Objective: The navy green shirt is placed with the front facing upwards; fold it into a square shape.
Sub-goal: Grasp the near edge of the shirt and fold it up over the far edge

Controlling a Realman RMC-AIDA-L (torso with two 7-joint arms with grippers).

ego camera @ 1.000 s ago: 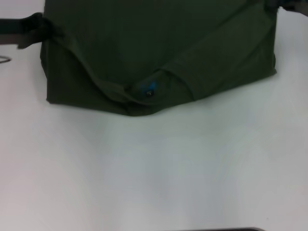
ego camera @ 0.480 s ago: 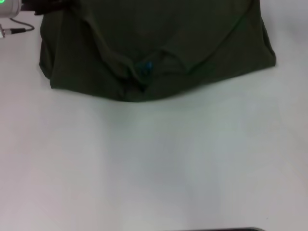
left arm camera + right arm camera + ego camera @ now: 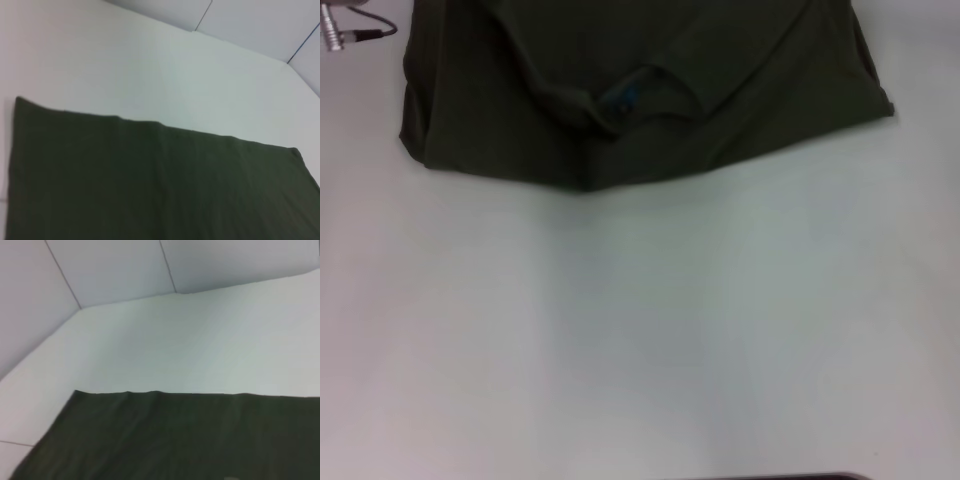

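Observation:
The navy green shirt (image 3: 640, 90) lies at the far side of the white table (image 3: 640, 340), its upper part cut off by the head view's top edge. Both sides are folded inward. The collar with its small blue neck label (image 3: 625, 97) faces me near the shirt's near edge. The left wrist view shows a flat stretch of the shirt (image 3: 150, 185) with a straight edge, and the right wrist view shows the same for the shirt (image 3: 180, 440). Neither gripper's fingers appear in any view.
A silver connector with a thin cable (image 3: 345, 28), part of the left arm, sticks in at the head view's top left, beside the shirt's corner. White wall panels (image 3: 110, 270) rise behind the table. A dark strip (image 3: 770, 477) lies along the table's near edge.
The shirt's near edge has shifted away from me, toward the top of the head view. The black grippers seen at the shirt's left and right sides a second ago have left the view.

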